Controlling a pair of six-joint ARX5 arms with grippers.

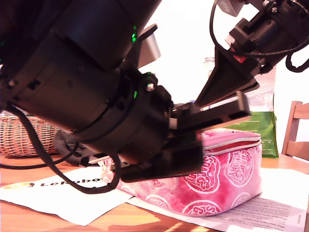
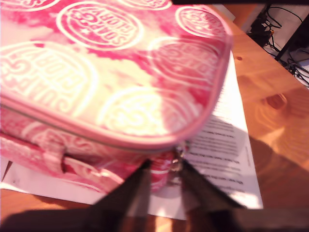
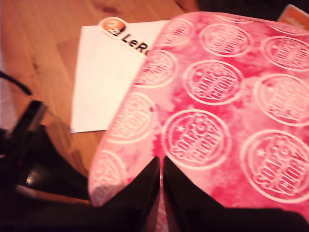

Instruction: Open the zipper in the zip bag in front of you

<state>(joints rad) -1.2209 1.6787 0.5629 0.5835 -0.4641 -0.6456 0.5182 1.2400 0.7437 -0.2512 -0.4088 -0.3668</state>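
Zipper [image 2: 87, 137] pull sits between the slightly parted jaws of my first gripper [image 2: 163, 170]; cannot tell if gripped. My second gripper [image 3: 161, 166] is clenched, pressing the zip bag [image 1: 227, 174] top. Best: nip the ring, drag along the seam, bag pinned. Bag lies lower centre-right of exterior view, long axis left-right.

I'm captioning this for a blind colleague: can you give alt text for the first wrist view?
My first gripper straddles the small metal zipper pull at a rounded corner of the pink logo-printed bag. The bag sits on a printed sheet on a wooden table.
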